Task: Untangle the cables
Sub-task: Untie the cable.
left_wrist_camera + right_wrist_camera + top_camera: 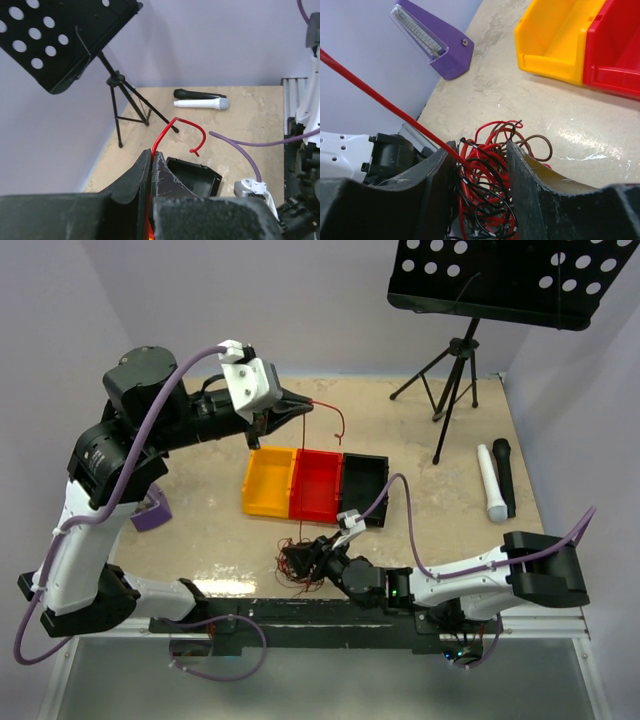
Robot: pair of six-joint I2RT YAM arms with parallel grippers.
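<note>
The cables are a small snarl (300, 562) of red, brown and black wires lying near the table's front edge. My right gripper (312, 558) lies low around the snarl. In the right wrist view the snarl (487, 165) fills the gap between the fingers of that gripper (480, 150) and touches both. One red strand (303, 470) rises taut from the snarl to my left gripper (305, 403), raised above the bins. In the left wrist view the left gripper (151, 152) is shut on that red strand (187, 122), whose free end curls past the fingertips.
Yellow (268, 483), red (318, 485) and black (364, 480) bins stand side by side mid-table. A white microphone (489, 483) and a black one (503, 472) lie at the right. A music stand (455, 380) is at the back right, and a purple wedge-shaped object (150, 512) at the left.
</note>
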